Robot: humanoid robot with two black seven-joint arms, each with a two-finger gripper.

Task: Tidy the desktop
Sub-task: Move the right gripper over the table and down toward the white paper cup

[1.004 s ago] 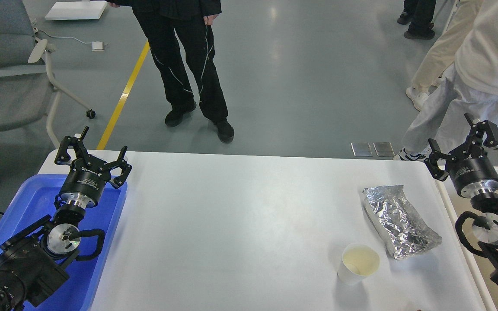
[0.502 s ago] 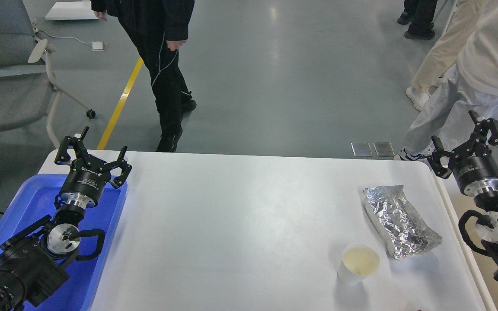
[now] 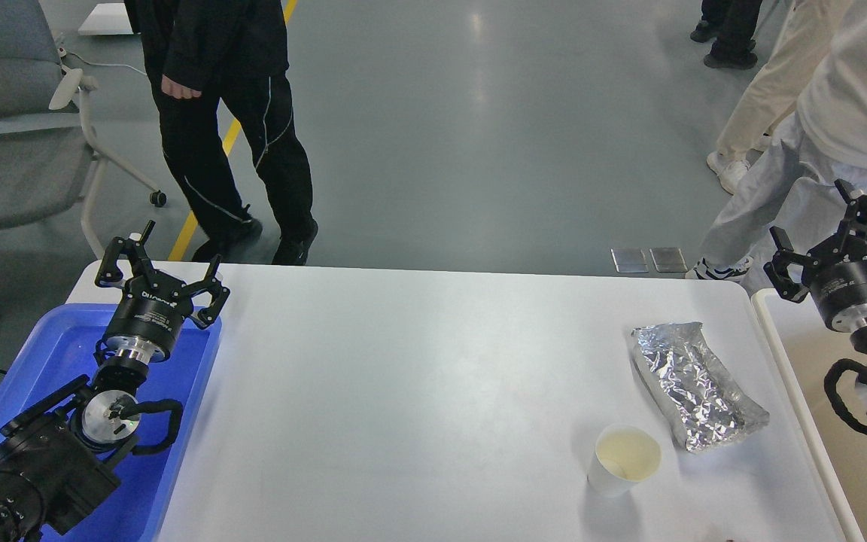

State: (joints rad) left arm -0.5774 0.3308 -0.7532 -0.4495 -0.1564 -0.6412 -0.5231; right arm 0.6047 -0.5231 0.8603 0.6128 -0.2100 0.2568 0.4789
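Note:
The white desktop (image 3: 418, 391) fills the middle of the head view. A crumpled silver foil packet (image 3: 693, 384) lies on it at the right. A white paper cup (image 3: 624, 458) stands upright just in front of the packet, slightly left. My left gripper (image 3: 162, 271) is open and empty, above the far end of the blue tray (image 3: 50, 354) at the desktop's left edge. My right gripper (image 3: 836, 233) is open and empty, raised off the desktop's right side, above the beige bin (image 3: 817, 361).
A person in black (image 3: 223, 113) walks just behind the desktop's far left edge. People in light clothes (image 3: 817, 113) stand at the far right. A grey chair (image 3: 12, 113) is at the far left.
My right gripper has moved right and slightly up, off the desktop's right edge and over the bin. The person in black has walked left. My left arm has not moved.

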